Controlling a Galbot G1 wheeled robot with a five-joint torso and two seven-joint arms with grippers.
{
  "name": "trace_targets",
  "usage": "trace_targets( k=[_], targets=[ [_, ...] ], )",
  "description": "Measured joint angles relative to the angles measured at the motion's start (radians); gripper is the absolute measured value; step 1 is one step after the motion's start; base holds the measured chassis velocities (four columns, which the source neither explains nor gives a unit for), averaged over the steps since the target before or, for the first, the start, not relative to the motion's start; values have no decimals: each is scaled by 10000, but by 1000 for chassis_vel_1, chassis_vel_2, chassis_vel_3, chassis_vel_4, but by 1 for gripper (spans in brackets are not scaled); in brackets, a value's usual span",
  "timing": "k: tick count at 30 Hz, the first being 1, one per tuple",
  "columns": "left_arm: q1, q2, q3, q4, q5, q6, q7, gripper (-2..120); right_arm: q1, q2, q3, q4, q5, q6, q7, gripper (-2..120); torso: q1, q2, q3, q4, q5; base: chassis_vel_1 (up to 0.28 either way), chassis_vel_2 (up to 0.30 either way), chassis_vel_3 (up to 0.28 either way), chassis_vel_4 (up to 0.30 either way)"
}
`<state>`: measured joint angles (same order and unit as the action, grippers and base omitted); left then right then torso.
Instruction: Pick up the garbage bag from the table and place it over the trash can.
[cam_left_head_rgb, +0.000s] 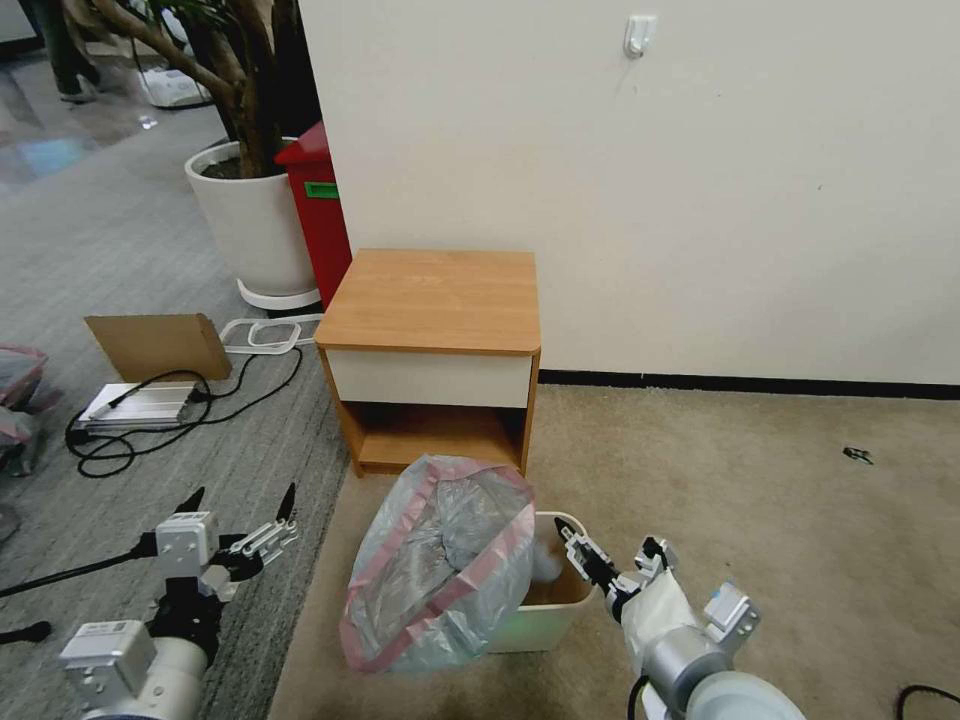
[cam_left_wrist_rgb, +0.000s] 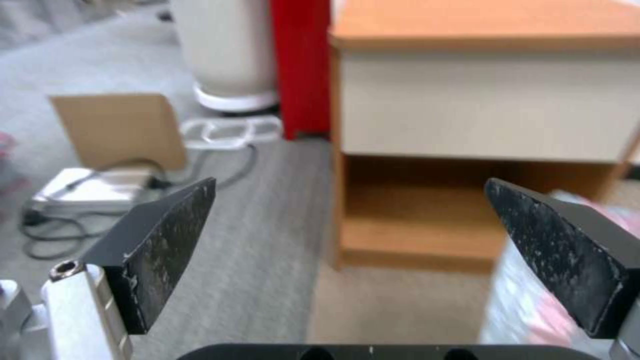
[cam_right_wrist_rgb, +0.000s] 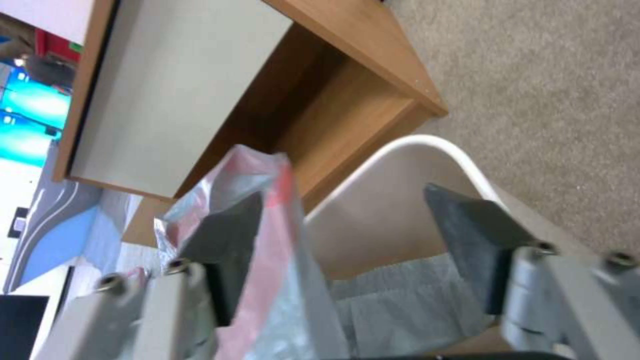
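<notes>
Nearest the robot, on the beige carpet, the right gripper (cam_left_head_rgb: 580, 545) sits at the rim of the trash can (cam_left_head_rgb: 560, 620), its jaws spread wide, with one finger (cam_right_wrist_rgb: 230, 250) beside the bag's pink band; whether it touches the plastic I cannot tell, and nothing is clamped. The left gripper (cam_left_head_rgb: 240, 510) hangs over the grey carpet well to the left, its jaws also wide apart and empty. The garbage bag (cam_left_head_rgb: 440, 570) is already off the surface: it stands crumpled on the can's left side, part of it tucked inside, its mouth tilted and bulging past the rim. By my reading the fitting step is in hand and unfinished; the next move likely calls for catching the banded rim and stretching it over the far corners. The bag is thin, crinkled, translucent grey film; the can is smooth cream plastic with rounded corners. Behind stands the table (cam_left_head_rgb: 435, 300), pale wood, its top bare.
</notes>
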<state>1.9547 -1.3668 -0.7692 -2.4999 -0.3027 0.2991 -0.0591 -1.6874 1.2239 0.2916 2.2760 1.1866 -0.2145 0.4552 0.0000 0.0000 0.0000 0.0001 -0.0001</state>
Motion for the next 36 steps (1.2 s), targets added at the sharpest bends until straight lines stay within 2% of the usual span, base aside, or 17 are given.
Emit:
trace_targets(
  k=[1, 4, 5, 8, 10, 12, 13, 17, 18, 19, 24, 28, 36],
  targets=[
    [0, 0, 0, 0, 0, 0, 0, 100, 0, 0, 0, 0, 0, 0, 0, 68, 0, 0, 0, 0, 0, 0, 0, 0, 0],
    [-52, 353, 508, 0, 226, 359, 141, 100, -77, 140, -78, 170, -379, 165, 4, 84, 0, 1, 0, -1, -1, 0, 0, 0, 0],
    [-52, 353, 508, 0, 226, 359, 141, 100, -77, 140, -78, 170, -379, 165, 4, 84, 0, 1, 0, -1, -1, 0, 0, 0, 0],
    [-105, 939, 1211, 0, 649, 400, 198, 100, -83, 233, -76, 310, -517, 255, 10, 97, 0, 0, 0, -1, 0, 0, 0, 0, 0],
    [-199, 1131, 1502, 0, 700, 432, 198, 100, -100, 248, -30, 344, -529, 280, 13, 99, 0, 0, 0, -1, 1, 0, 0, 0, 0],
    [-432, 1372, 2064, 48, 777, 558, 192, 100, -151, 276, 91, 373, -532, 307, 23, 100, 0, 0, 0, -3, 1, 0, 0, 0, 0],
    [-432, 1372, 2064, 48, 777, 558, 192, 100, -151, 276, 91, 373, -532, 307, 23, 100, 0, 0, 0, -3, 1, 0, 0, 0, 0],
    [-638, 1446, 3002, 430, 1091, 690, 17, 100, -253, 278, 309, 399, -526, 334, 30, 100, 0, 0, 1, -2, 1, 0, 0, 0, 0],
    [-680, 1400, 3351, 618, 1137, 757, -248, 100, -292, 279, 362, 434, -522, 337, 31, 100, 0, 0, 0, -1, 1, 0, 0, 0, 0],
    [-680, 1400, 3351, 618, 1137, 757, -248, 100, -292, 279, 362, 434, -522, 337, 31, 100, 0, 0, 0, -1, 1, 0, 0, 0, 0],
    [-808, 1068, 4168, 987, 1089, 1256, -1155, 100, -333, 359, 376, 493, -518, 384, 78, 100, 0, 0, 0, -1, 1, 0, 0, 0, 0],
    [-697, 905, 4551, 1056, 946, 1396, -1382, 96, -307, 407, 317, 437, -522, 424, 117, 100, 0, 0, 1, -1, 1, 0, 0, 0, 0],
    [-575, 860, 4691, 1056, 741, 1623, -1506, 89, -246, 420, 336, 350, -498, 450, 137, 100, 0, 1, 0, -2, 1, 0, 0, 0, 0]
  ],
)
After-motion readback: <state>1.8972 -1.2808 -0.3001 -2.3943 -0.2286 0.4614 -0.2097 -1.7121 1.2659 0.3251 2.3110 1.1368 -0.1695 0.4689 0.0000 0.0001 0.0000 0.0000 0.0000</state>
